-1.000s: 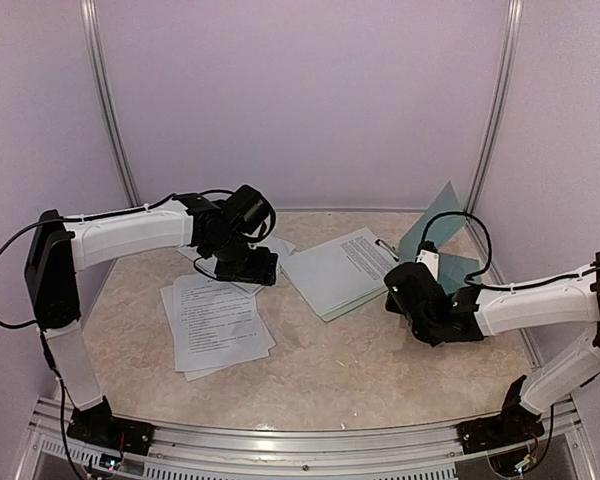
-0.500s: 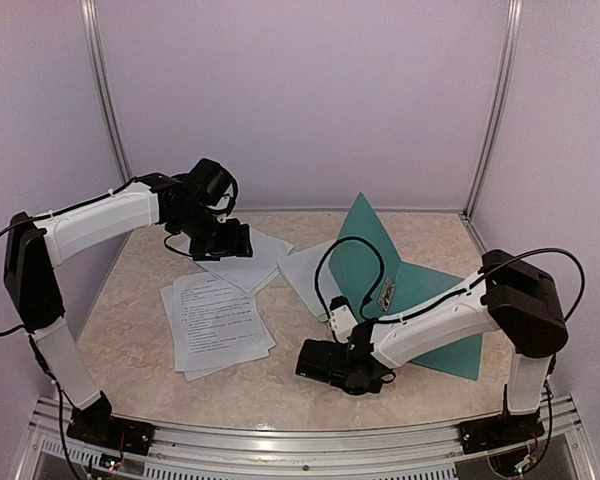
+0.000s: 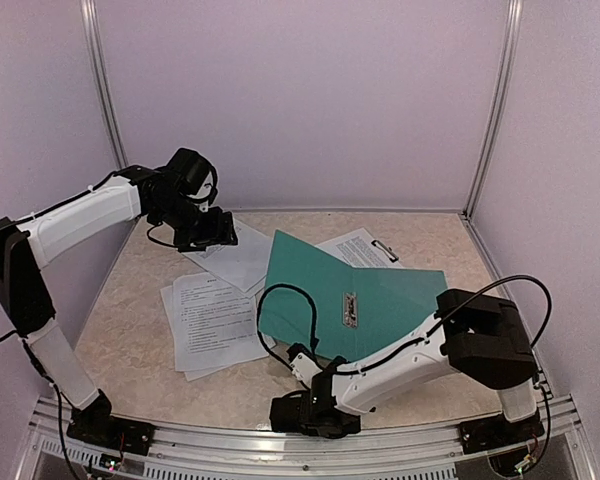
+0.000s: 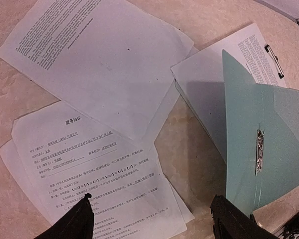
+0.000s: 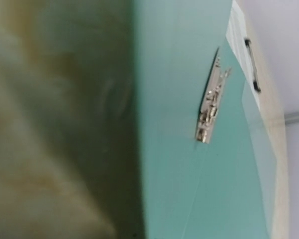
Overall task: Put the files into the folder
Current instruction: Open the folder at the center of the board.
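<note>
**Left end effector (image 3: 208,232) hovering spread and empty over the files (image 3: 215,320)**

The folder (image 3: 355,300) is on the desk (image 3: 130,340) with its left cover still raised, metal clip (image 3: 350,308) facing up, almost ready for loading. Its far edge is overlapping the clipboard (image 3: 370,245). The files are lying overlapped just left of it, none inside. The left end effector is hovering above them, probably for a pick. The right end effector (image 3: 305,412) is hanging low near the front edge, apparently opening the cover; its fingers are shut.
</note>
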